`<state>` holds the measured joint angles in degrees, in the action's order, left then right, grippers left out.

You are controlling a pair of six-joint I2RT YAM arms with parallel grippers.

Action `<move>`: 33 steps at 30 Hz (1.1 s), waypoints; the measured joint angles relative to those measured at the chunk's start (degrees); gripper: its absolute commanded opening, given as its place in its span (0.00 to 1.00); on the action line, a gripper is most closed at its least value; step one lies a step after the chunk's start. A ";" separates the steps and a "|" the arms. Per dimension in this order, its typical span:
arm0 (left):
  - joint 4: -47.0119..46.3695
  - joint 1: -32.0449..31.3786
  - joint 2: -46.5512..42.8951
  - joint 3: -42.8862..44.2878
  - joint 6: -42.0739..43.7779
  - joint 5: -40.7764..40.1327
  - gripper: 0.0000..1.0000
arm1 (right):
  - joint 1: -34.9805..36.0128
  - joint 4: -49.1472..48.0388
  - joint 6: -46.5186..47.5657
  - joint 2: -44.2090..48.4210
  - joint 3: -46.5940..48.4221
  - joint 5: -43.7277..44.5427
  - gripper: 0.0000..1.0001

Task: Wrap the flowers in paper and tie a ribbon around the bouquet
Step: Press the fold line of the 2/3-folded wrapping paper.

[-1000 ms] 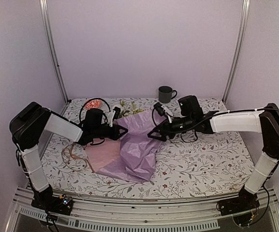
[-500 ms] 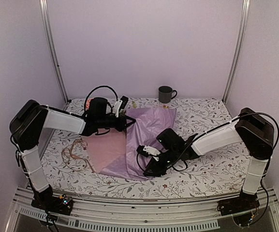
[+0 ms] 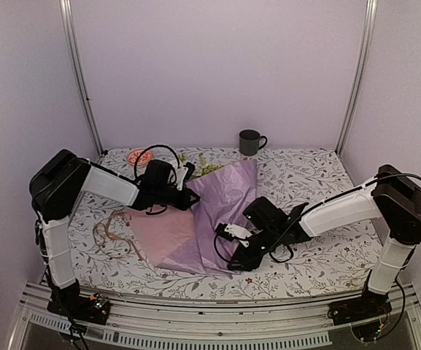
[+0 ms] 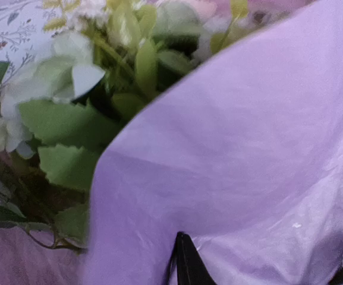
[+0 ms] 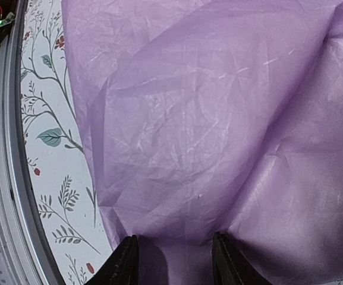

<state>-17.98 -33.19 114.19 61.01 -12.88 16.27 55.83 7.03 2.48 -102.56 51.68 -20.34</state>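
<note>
The lilac paper (image 3: 221,208) lies crumpled across the cloth, with a pinker part (image 3: 163,232) at its left. Its left flap rises over the flowers (image 3: 203,166), whose green leaves and pale blooms (image 4: 94,95) show beside the paper (image 4: 248,148). My left gripper (image 3: 188,186) sits at that flap, its fingertips together (image 4: 183,264) with the sheet creasing at them. My right gripper (image 3: 223,244) is low over the paper's front right part. Its jaws (image 5: 177,261) stand apart with a fold of paper (image 5: 219,119) between them. The beige ribbon (image 3: 111,232) curls on the cloth left of the paper.
A dark mug (image 3: 250,141) stands at the back, right of centre. A round pink-red thing (image 3: 137,155) lies at the back left. The floral cloth (image 5: 40,178) runs to the metal front rail (image 5: 5,178), close to my right gripper.
My right arm swung from the back near the mug to the paper's front right, and its jaws narrowed. The paper's right flap spread toward the back. My left gripper rose, then settled lower.
</note>
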 measured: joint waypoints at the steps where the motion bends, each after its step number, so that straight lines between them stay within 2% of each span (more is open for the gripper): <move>1: 0.85 0.09 1.20 0.33 -0.28 -1.29 0.29 | 0.00 0.13 -0.26 -0.07 0.13 -0.02 0.43; 4: 4.07 0.63 2.01 1.20 -0.02 -4.70 0.48 | -0.09 0.26 -1.55 -0.70 0.72 -0.72 0.42; 6: 6.64 1.42 1.46 3.10 0.02 -7.63 0.52 | -0.09 0.13 -2.29 -1.31 1.38 -1.42 0.42; 9: 10.36 3.56 -3.10 4.74 0.28 -12.50 0.52 | -0.17 -0.52 -3.32 -1.84 1.66 -2.62 0.42; 10: 11.45 3.96 -6.32 4.48 0.50 -14.36 0.50 | -0.28 -0.61 -3.67 -1.88 1.66 -2.89 0.42; 12: 11.82 3.96 -14.60 1.99 1.14 -17.81 0.40 | -0.72 -0.85 -4.52 -2.01 1.62 -3.89 0.41; 14: 11.43 0.57 -25.22 -2.67 2.16 -20.41 0.29 | -1.29 -1.07 -5.44 -2.19 1.60 -5.25 0.41; 16: 9.31 -7.82 -35.23 -8.02 2.58 -19.61 0.21 | -1.99 -1.14 -6.49 -2.34 1.57 -6.86 0.41; 19: 3.34 -21.05 -41.11 -16.37 1.51 -12.26 0.14 | -3.17 -1.05 -8.20 -2.69 1.55 -9.81 0.41; 21: 1.42 -24.79 -39.32 -21.09 0.37 -8.68 0.14 | -4.11 -1.05 -9.35 -3.06 1.55 -12.07 0.40; 24: 2.56 -25.46 -30.23 -24.00 -0.22 -7.74 0.17 | -5.16 -1.20 -10.73 -3.52 1.46 -14.84 0.38; 28: 3.96 -25.53 -21.46 -23.85 -0.04 -9.44 0.18 | -6.32 -2.05 -12.41 -4.28 1.16 -17.97 0.34; 33: 5.86 -25.70 -15.78 -21.40 0.81 -9.90 0.17 | -8.28 -3.65 -15.19 -5.25 0.20 -22.29 0.24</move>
<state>-12.12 -58.89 98.41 39.62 -12.08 6.37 47.55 3.38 -12.71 -107.81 51.88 -42.63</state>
